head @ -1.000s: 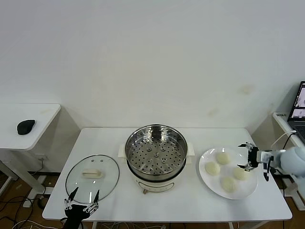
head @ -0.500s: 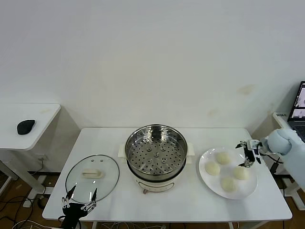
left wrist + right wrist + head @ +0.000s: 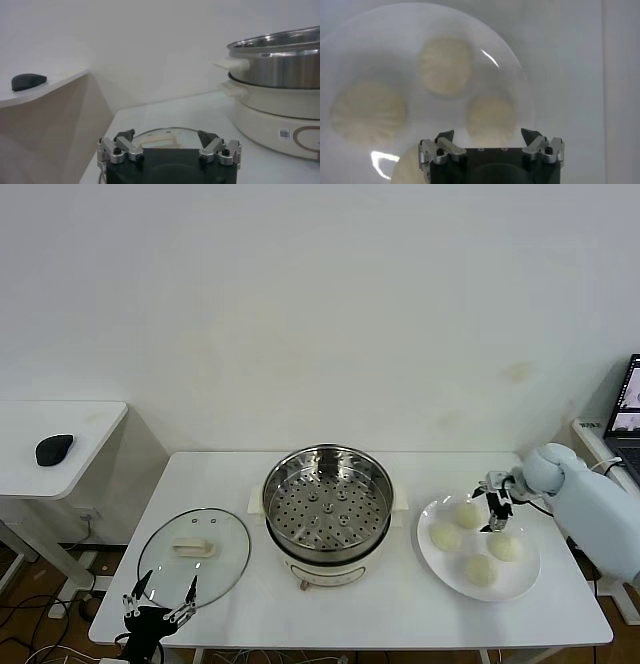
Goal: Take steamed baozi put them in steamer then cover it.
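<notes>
Four cream-white baozi lie on a white plate [image 3: 523, 576] at the table's right: the far one [image 3: 467, 514], a left one [image 3: 444, 536], a right one [image 3: 505, 546] and a near one [image 3: 481, 570]. My right gripper [image 3: 497, 502] is open and empty, just above the plate between the far and right buns. In the right wrist view the gripper [image 3: 489, 137] hangs over a bun [image 3: 490, 117], with three others [image 3: 445, 65] [image 3: 368, 112] beyond. The steel steamer [image 3: 325, 509] stands mid-table, empty. The glass cover [image 3: 194, 554] lies flat to its left. My left gripper [image 3: 157, 604] is open at the cover's near edge.
A side table at the left holds a black mouse [image 3: 54, 449]. A laptop [image 3: 630, 409] stands at the far right. In the left wrist view the steamer [image 3: 280, 55] rises beyond the cover [image 3: 160, 137]. Bare table lies in front of the steamer.
My right gripper has moved left from the plate's right edge to above the buns. My left gripper has barely moved near the table's front edge.
</notes>
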`<control>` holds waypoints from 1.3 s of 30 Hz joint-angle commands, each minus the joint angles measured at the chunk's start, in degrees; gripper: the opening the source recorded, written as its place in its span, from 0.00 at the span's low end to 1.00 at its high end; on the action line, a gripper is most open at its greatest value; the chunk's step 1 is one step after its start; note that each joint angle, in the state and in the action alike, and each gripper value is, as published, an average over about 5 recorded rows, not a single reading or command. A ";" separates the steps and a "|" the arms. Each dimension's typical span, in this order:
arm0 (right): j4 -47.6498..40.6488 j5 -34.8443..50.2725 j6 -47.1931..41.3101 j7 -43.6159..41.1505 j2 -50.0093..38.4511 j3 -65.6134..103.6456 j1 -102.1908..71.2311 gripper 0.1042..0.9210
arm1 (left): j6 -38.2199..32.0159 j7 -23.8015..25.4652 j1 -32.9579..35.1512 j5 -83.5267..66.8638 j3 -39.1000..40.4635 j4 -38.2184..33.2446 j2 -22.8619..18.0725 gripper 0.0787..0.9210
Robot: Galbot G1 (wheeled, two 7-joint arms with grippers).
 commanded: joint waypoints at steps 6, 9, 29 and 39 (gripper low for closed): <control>-2.92 -1.28 -0.65 -0.26 2.55 -2.17 1.43 0.78 | 0.21 -0.11 -0.29 0.00 -0.03 -0.49 -0.08 0.88; -2.56 -1.17 -0.75 -0.10 2.29 -1.96 1.19 0.72 | 0.23 -0.13 -0.36 -0.06 -0.16 -0.56 0.07 0.88; 11.24 5.99 -1.57 -0.04 -8.78 -7.42 5.90 0.56 | 0.69 -0.03 -0.03 -1.61 -0.72 -1.75 0.63 0.88; 22.02 18.61 -3.37 0.85 -15.30 -18.23 22.26 0.56 | 0.53 -0.10 -0.80 -2.51 0.17 -0.94 0.71 0.88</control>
